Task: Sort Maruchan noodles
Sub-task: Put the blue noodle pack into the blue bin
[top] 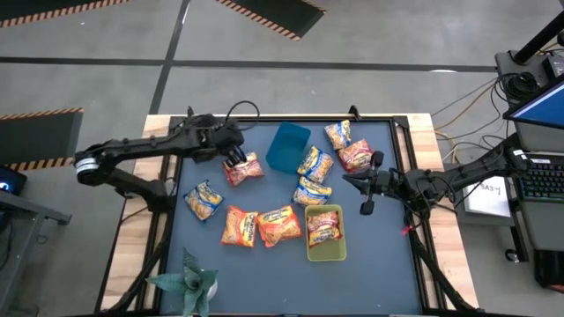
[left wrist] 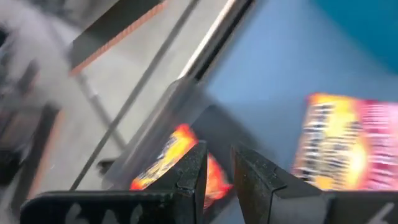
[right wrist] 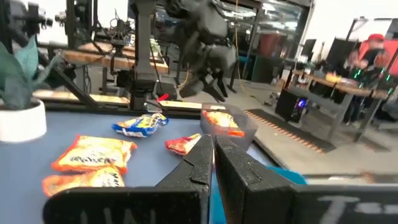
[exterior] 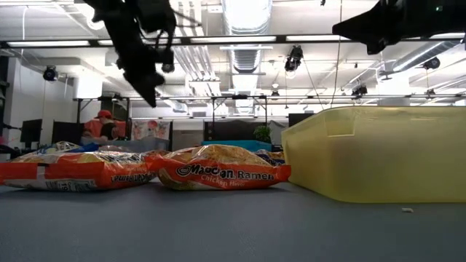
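Blue mat carries scattered crinkly flat noodle packets. Blue bin, far centre: empty. Yellow-green bin, near right, holds one packet. My left gripper hovers, fingers slightly parted, well above a red packet; my right gripper is pressed together, holding nothing.

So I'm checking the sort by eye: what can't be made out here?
- Contents of the yellow-green plastic bin: low view, its wall hides them.
- Print on the red crinkly ramen packet: high view too small, left wrist view blurred.
- Packet flavours: high view, print too small.
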Robot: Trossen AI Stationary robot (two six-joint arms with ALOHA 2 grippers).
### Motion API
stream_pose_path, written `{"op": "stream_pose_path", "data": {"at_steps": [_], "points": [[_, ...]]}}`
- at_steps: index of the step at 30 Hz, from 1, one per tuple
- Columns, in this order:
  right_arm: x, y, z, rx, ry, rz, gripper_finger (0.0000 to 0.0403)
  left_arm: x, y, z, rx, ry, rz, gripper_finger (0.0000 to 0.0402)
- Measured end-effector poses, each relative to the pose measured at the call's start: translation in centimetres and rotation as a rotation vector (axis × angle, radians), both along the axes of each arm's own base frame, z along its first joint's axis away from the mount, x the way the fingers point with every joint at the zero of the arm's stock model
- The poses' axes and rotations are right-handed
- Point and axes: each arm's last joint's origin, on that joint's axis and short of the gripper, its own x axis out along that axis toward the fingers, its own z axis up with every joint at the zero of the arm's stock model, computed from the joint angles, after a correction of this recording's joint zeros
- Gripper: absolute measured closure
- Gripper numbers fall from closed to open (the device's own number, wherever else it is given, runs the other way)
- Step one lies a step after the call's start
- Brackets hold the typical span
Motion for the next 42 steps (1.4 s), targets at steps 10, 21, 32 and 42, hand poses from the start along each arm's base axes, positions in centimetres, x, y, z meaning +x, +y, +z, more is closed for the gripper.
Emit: {"op": "stream_pose_path", "data": {"at_steps": [10,21,32,42], "points": [[0.8,-0.1,-1.7,0.295,0.030,-0.121,0.0394,2.3,-4.4,2.5,-0.237,-0.346,-0.480,0.0345],[2.6,-1.0,-3.5,0.595,0.053,-0.304,0.0394,8.1,-7.0,0.8,-0.171,-0.517,-0.672,0.0345],[4.6,-5.1,-3.0,0.732,0.272,-0.491,0.0394,12.9,-6.7,-3.9,-0.123,-0.593,-0.697,0.0345],[6.7,-9.4,-5.4,0.784,0.462,-0.558,0.0394,13.2,-6.7,-4.3,-0.118,-0.603,-0.687,0.0345]]}}
